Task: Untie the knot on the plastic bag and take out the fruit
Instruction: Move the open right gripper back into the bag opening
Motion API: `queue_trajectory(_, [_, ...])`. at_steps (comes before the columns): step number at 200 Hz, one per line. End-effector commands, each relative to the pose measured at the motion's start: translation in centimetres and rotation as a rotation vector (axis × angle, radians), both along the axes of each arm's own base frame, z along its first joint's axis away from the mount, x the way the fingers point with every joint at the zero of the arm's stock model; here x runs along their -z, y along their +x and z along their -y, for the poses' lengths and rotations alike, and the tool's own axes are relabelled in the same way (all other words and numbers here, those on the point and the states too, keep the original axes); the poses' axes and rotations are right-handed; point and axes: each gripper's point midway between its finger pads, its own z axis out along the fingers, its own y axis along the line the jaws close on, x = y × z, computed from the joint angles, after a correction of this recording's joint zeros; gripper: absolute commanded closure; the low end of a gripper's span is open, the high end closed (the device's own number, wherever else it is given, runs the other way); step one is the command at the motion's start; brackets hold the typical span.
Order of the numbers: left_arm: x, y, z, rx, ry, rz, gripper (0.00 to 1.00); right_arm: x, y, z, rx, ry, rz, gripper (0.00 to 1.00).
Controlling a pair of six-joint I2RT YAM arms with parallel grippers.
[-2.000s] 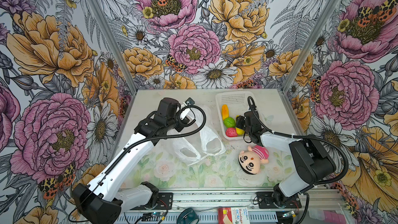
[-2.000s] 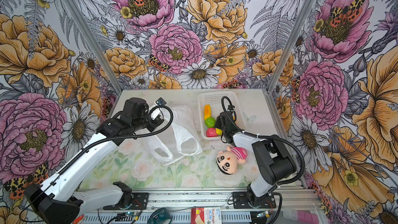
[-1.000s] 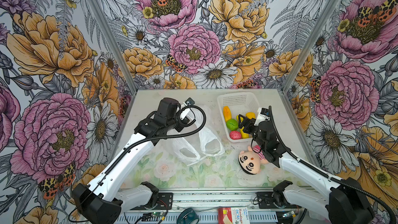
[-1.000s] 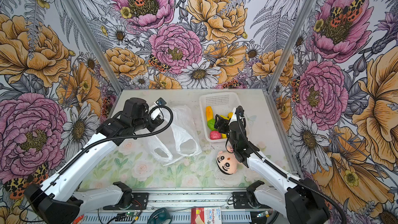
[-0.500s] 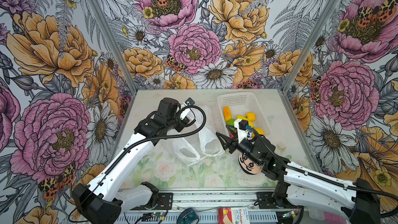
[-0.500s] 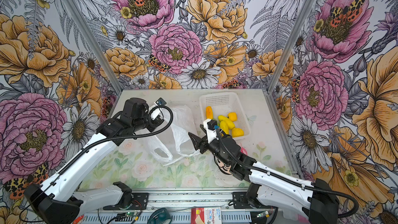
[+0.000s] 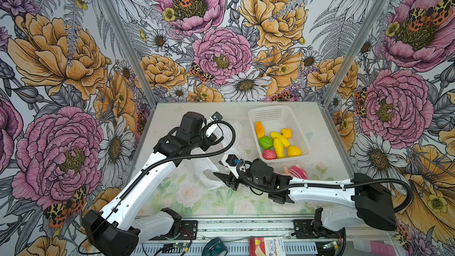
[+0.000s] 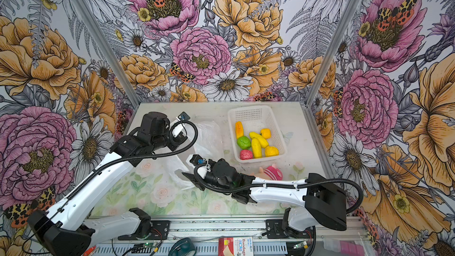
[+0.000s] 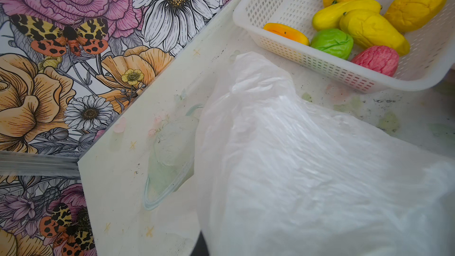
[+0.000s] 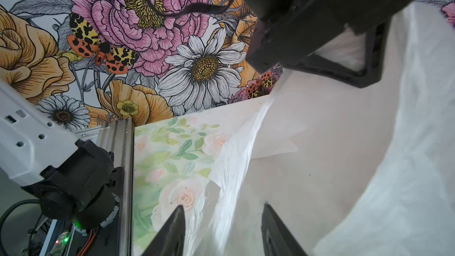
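floral table, plastic bag, basket, doll

Floral wallpaper walls rise behind and beside the right gripper; beneath it, a pale rose-printed tabletop; aluminium corner posts.

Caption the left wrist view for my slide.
Crinkly white plastic bag up close, beside a white basket holding seven toy fruits.
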Motion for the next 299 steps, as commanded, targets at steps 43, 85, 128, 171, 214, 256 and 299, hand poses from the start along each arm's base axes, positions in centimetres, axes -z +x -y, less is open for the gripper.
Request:
queue_trajectory(43, [-0.5,0.0,0.1,-0.002,-0.03,0.012,1.0,1.8,5.2,-1.8,0.176,-0.048,0.01,0.64])
queue_trajectory(85, [-0.6,0.0,0.1,-0.002,-0.031,0.014,1.0,3.2,8.1,-0.7,0.26,-0.066,-0.048,0.64])
queue_trajectory(128, [-0.5,-0.1,0.1,-0.001,-0.031,0.012,1.0,0.6,7.0,1.7,0.269,-0.031,-0.028,0.42])
queue_trajectory(171, [-0.5,0.0,0.1,-0.001,-0.029,0.012,1.0,-3.8,4.0,3.2,0.173,0.162,-0.069,0.55])
queue_trajectory(214, [-0.6,-0.1,0.1,0.0,-0.03,0.013,1.0,-2.1,6.6,0.4,0.25,0.097,-0.167,0.73])
queue_trajectory(256, [-0.7,-0.2,0.1,0.002,-0.032,0.015,1.0,1.5,10.2,-0.9,0.421,0.021,-0.214,0.68])
queue_trajectory(299, [-0.9,-0.3,0.2,0.005,-0.037,0.019,1.0,5.7,14.2,1.7,0.734,-0.061,-0.236,0.55])
